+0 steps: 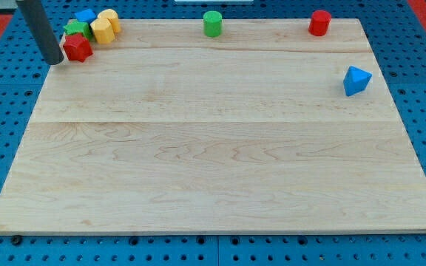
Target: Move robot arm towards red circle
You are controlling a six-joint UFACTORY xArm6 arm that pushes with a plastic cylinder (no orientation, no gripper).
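A pale wooden board (213,148) lies on a blue pegboard bench (420,111), and the single camera looks down across it from the near edge.

In this one view, my tip (54,61) rests at the far left corner, just touching or right beside the left side of a red star-shaped block (78,48). Behind that block crowd a green block (75,29), a blue block (86,15) and two yellow blocks (105,27). The rod carries no jaws, so there is nothing to open or close; it is simply a bare pusher holding nothing.

The red circle (319,23), a short upright cylinder, stands at the far right edge, well apart from my tip. A green cylinder (212,24) sits mid-way along the far edge, and a blue triangular block (356,80) lies on the right, nearer than the red circle.

To do this well, I judge the tip should first draw slightly nearer, off the star, then sweep right on a line nearer than the green cylinder yet beyond the blue triangle, slowing to stop beside the red circle without knocking it off the edge.
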